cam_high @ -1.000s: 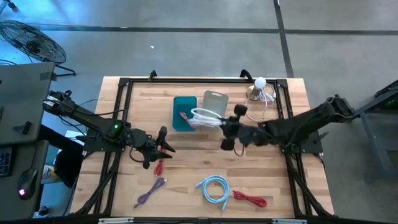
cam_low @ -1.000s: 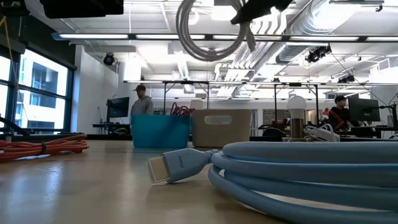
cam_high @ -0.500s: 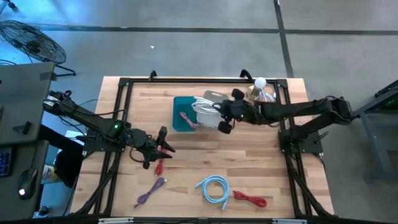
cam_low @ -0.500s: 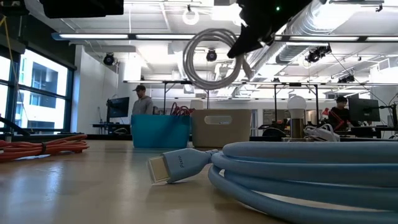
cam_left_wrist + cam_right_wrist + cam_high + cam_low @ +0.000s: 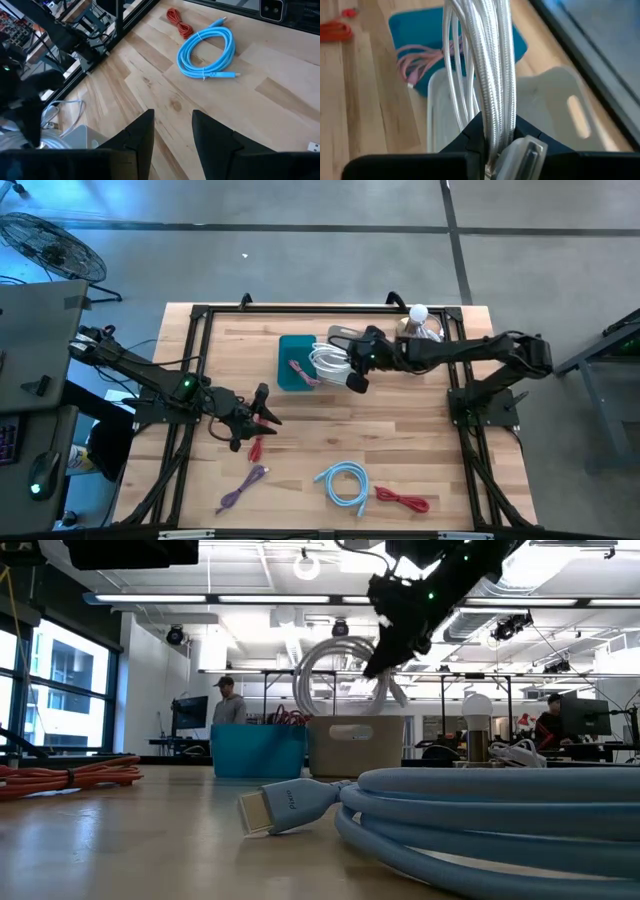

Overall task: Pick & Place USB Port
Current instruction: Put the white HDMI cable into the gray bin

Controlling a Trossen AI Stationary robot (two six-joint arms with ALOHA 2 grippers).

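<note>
My right gripper (image 5: 352, 372) is shut on a coil of white braided cable (image 5: 328, 362). In the high view it hovers over the near edge of the beige bin (image 5: 346, 338), beside the blue bin (image 5: 296, 376). In the low view the coil (image 5: 335, 680) hangs under the gripper (image 5: 392, 635) just above the beige bin (image 5: 355, 745). A pink cable (image 5: 425, 60) lies inside the blue bin (image 5: 415, 22). My left gripper (image 5: 262, 412) waits open at the table's left, above the wood (image 5: 172, 132). My right gripper pinches several strands of the white coil (image 5: 492, 120) together between its two fingers (image 5: 470, 145), next to the cable's silver plug (image 5: 522, 155). The loop reaches out past the fingertips and is lifted clear, above the beige bin (image 5: 545, 110).
On the near part of the table lie a light-blue coiled cable (image 5: 342, 483), a red cable (image 5: 402, 501), a purple cable (image 5: 243, 485) and a small red cable (image 5: 255, 448). A bulb on a stand (image 5: 418, 320) is at the far right. A black frame (image 5: 200, 315) edges the table.
My right gripper has carried the white coil toward the table's far side, from the table's middle to over the beige bin, and has come down, so the coil now hangs just above the bin's rim. The left arm kept still.
</note>
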